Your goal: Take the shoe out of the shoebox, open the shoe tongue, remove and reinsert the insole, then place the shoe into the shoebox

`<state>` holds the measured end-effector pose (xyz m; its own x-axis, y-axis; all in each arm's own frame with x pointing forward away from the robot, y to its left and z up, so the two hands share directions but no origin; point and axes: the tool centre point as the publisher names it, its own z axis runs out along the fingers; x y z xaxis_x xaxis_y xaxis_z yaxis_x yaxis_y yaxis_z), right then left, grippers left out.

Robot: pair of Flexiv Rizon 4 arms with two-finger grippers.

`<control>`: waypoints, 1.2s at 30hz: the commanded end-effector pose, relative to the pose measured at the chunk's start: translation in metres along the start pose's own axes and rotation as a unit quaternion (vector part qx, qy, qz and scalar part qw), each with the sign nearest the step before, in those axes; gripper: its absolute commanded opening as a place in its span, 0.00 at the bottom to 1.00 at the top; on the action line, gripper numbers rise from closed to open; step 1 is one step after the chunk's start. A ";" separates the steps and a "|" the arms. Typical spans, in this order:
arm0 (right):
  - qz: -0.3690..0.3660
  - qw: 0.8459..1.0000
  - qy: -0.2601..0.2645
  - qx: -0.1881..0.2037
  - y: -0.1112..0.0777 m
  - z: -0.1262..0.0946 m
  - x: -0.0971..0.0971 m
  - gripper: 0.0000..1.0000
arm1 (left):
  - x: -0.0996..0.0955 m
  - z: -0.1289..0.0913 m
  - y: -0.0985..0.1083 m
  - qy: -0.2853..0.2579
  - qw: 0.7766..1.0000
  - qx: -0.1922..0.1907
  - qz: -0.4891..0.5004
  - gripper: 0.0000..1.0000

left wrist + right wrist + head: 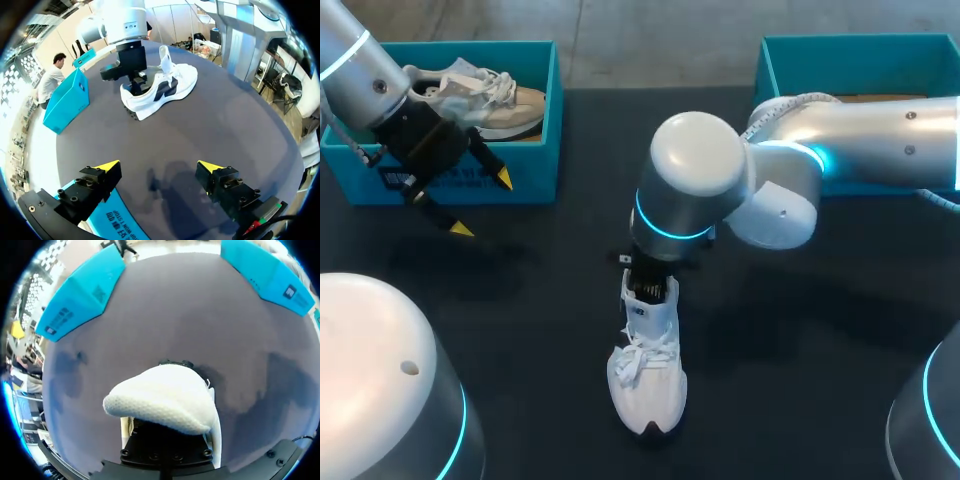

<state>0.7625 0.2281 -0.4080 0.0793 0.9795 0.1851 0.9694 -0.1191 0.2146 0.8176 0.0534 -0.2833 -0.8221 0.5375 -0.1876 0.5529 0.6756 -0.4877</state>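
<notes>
Field notes:
- The white sneaker [646,375] is out of its box and stands upright on the dark table [520,330], toe toward the robot and heel under the right arm.
- The right gripper [648,272] points straight down into the shoe's collar, probably to get at the tongue or insole.
- The wrist hides the claw and white mesh covers it in its own camera, so I cannot tell whether it pinches anything.
- The right arm comes in from the side, bent and reaching to mid-table.
- The left gripper [483,204] hangs just in front of the left shoebox [535,120], claw spread wide and empty. It seems to be keeping clear of the work.
- That box holds a beige shoe [510,105].
- The right shoebox [770,70] sits behind the right arm.
</notes>
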 end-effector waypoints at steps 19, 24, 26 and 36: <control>0.047 0.988 -0.104 -0.106 -0.005 -0.042 0.007 0.00 | 0.001 0.000 0.000 0.000 1.000 -0.002 0.000 1.00; 0.044 0.983 -0.110 -0.140 -0.001 -0.056 0.002 0.00 | 0.001 0.000 0.000 0.000 1.000 -0.002 0.000 1.00; 0.041 0.981 -0.109 -0.154 0.000 -0.057 0.000 0.00 | 0.001 0.000 0.000 0.000 1.000 -0.002 0.000 1.00; 0.028 0.975 -0.089 -0.204 0.007 -0.045 -0.002 0.00 | 0.001 0.000 0.000 0.000 1.000 -0.002 0.000 1.00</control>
<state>0.7628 0.2146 -0.3521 -0.0945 0.9875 -0.1264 0.9030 0.1385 0.4066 0.8177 0.0534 -0.2833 -0.8222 0.5374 -0.1875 0.5529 0.6756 -0.4877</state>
